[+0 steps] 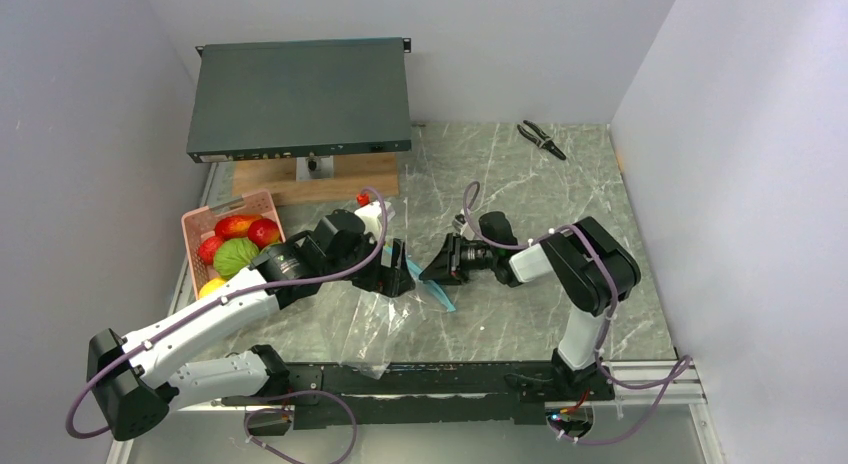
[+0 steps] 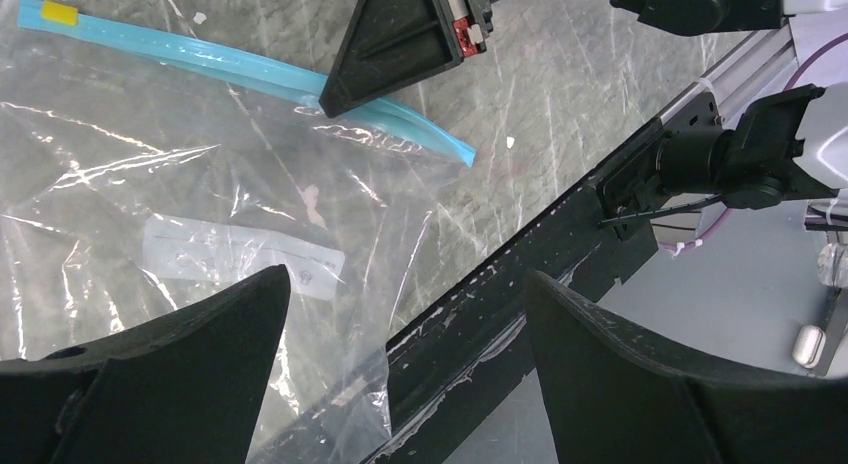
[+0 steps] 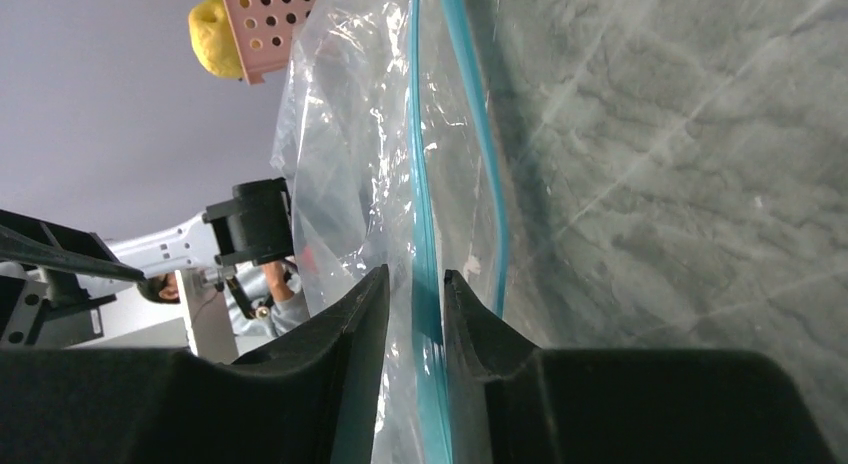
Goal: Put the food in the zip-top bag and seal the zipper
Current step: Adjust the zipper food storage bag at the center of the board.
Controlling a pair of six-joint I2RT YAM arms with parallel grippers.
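Left arm (image 1: 200, 319): white links, black round joints, black block at the base.
Right arm (image 1: 622, 266): white links, black joints.
Cables (image 1: 467, 199): thin, purple, along both arms.
Left gripper (image 2: 408, 277): matte black, broad curved fingers.
Right gripper (image 3: 415, 276): black, wedge-shaped.

Clear bag (image 1: 365, 324) lying crumpled, teal zipper (image 2: 200, 52) parted, food (image 1: 240, 244) in basket (image 1: 192, 220)

Zip-top bag (image 1: 372, 324) laid on tabletop (image 1: 520, 199) at near edge, zipper (image 2: 200, 54) along its 2 o'clock side, between right pincer's (image 3: 415, 280) closing fingers. Food (image 1: 238, 246) held in basket (image 1: 197, 220) at 10 o'clock of bag. Pliers (image 1: 541, 139) noted far at 1 o'clock.
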